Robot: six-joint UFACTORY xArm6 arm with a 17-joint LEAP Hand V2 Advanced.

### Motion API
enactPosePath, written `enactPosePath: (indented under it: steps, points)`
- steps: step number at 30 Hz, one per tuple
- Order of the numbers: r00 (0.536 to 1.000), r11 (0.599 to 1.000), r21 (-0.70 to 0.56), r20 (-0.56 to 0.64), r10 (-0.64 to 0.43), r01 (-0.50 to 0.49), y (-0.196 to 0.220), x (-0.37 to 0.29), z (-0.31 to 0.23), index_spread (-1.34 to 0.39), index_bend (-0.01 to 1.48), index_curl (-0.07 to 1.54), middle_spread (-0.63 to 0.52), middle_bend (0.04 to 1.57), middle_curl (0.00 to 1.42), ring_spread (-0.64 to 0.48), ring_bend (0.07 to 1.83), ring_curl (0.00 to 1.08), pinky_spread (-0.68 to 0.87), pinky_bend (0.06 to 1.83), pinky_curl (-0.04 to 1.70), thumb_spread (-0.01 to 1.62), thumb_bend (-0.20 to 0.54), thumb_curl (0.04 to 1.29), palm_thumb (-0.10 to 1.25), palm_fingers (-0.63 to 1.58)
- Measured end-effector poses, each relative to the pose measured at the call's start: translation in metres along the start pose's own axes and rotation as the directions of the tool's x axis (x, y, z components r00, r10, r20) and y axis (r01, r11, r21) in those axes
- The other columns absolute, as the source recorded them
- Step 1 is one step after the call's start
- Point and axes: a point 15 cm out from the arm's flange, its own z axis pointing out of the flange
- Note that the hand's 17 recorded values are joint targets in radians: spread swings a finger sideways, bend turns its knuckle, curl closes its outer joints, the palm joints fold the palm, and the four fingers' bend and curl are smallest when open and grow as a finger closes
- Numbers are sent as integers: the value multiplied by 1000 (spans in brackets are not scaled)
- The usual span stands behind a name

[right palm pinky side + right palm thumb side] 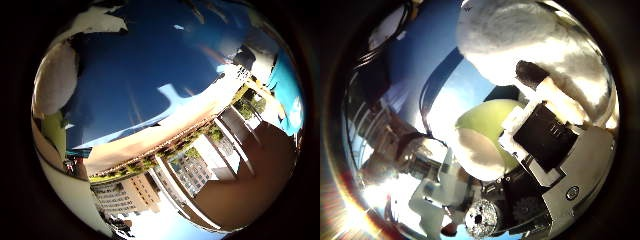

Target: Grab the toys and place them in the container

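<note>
In the right thumb side palm view a white plush toy [535, 45] with a dark patch fills much of the picture, close to the palm. A pale yellow-green rounded toy [485, 130] lies right beside it. My hand's black and white fingers [555, 135] curl in against the plush toy and the green one. In the right little finger side palm view a white rounded shape [55, 80] and a bit of green [50, 132] show at the edge. A wide blue surface [150, 70] spreads beyond them; I cannot tell if it is the container.
Past the blue surface the right little finger side palm view shows a tan ledge [160, 135], buildings [195, 170] beyond it and a brown surface [250, 190]. Shiny metal bars [365, 110] stand beside the blue surface in the right thumb side palm view.
</note>
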Motion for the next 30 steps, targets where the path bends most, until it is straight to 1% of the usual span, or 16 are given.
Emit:
enactPosePath:
  steps: [3, 4, 5, 6, 8, 10, 12, 16, 20, 22, 24, 29, 30]
  points:
    - [1000, 999, 39, 0, 23, -23, 5, 7, -9, -608, 517, 67, -326, 949, 973, -89, 1385, 830, 220, 1122, 341, 966, -16, 565, 956, 640]
    - [999, 998, 59, 0, 33, -33, 6, 11, -13, -621, 547, 71, -331, 969, 991, -96, 1390, 839, 215, 1159, 358, 964, -16, 569, 961, 663]
    - [999, 995, 88, -4, 44, -43, 5, 16, -17, -667, 639, 77, -344, 1005, 1036, -110, 1405, 858, 203, 1261, 398, 964, -19, 579, 966, 703]
    - [998, 990, 127, -6, 56, -54, 4, 20, -24, -681, 667, 78, -348, 1010, 1049, -115, 1407, 862, 197, 1300, 412, 963, -17, 583, 973, 715]
    - [997, 974, 213, 1, 73, -72, 2, 25, -34, -728, 764, 87, -360, 1034, 1098, -129, 1413, 879, 181, 1469, 479, 960, -13, 601, 990, 789]
    - [996, 955, 284, 12, 89, -89, 4, 29, -37, -756, 829, 95, -367, 1053, 1129, -137, 1418, 892, 168, 1548, 523, 960, -8, 616, 1009, 800]
    - [994, 938, 330, 14, 109, -108, 13, 35, -43, -797, 930, 111, -373, 1081, 1175, -148, 1438, 912, 147, 1623, 587, 972, -7, 640, 1035, 788]
    - [992, 939, 320, 26, 121, -123, 30, 36, -48, -834, 1045, 131, -375, 1118, 1222, -158, 1464, 928, 128, 1679, 647, 997, -6, 674, 1052, 771]
    - [989, 946, 291, 66, 131, -145, 65, 27, -59, -853, 1143, 147, -374, 1153, 1255, -161, 1489, 938, 110, 1711, 694, 1029, -9, 708, 1048, 750]
    - [986, 931, 330, 100, 130, -156, 87, 20, -83, -857, 1171, 152, -372, 1166, 1264, -161, 1498, 940, 104, 1716, 708, 1037, -12, 719, 1042, 739]
    - [984, 908, 387, 130, 121, -162, 109, 14, -114, -858, 1203, 156, -370, 1179, 1274, -161, 1515, 943, 99, 1726, 727, 1046, -12, 733, 1038, 727]
    - [983, 860, 487, 159, 88, -156, 157, -11, -183, -852, 1263, 167, -363, 1215, 1286, -159, 1538, 945, 89, 1740, 760, 1056, -13, 766, 1032, 707]
    - [985, 837, 525, 146, 91, -155, 170, -16, -199, -849, 1275, 169, -361, 1221, 1288, -159, 1543, 945, 91, 1742, 765, 1056, -14, 773, 1028, 701]
